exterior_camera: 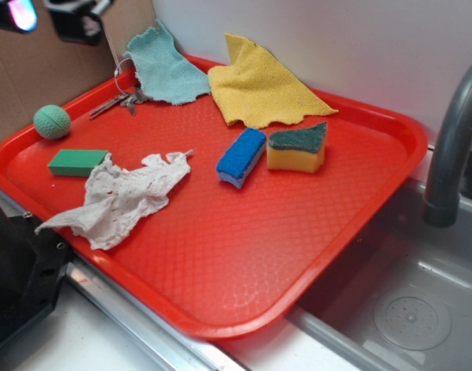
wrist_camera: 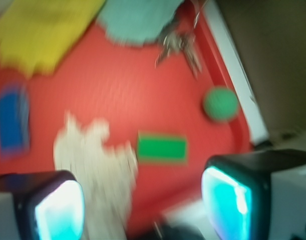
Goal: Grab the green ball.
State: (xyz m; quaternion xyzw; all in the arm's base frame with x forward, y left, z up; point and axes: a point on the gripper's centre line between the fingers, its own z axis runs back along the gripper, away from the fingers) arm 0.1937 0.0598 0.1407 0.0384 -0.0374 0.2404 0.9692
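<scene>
Gripper [wrist_camera: 142, 205] spread, raised — green ball [wrist_camera: 221, 103] apart.

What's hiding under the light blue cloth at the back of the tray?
A bunch of keys pokes out from under the teal cloth's left edge, resting on the red tray. Part of the key ring is covered by the cloth, and anything else beneath it cannot be seen.
</scene>
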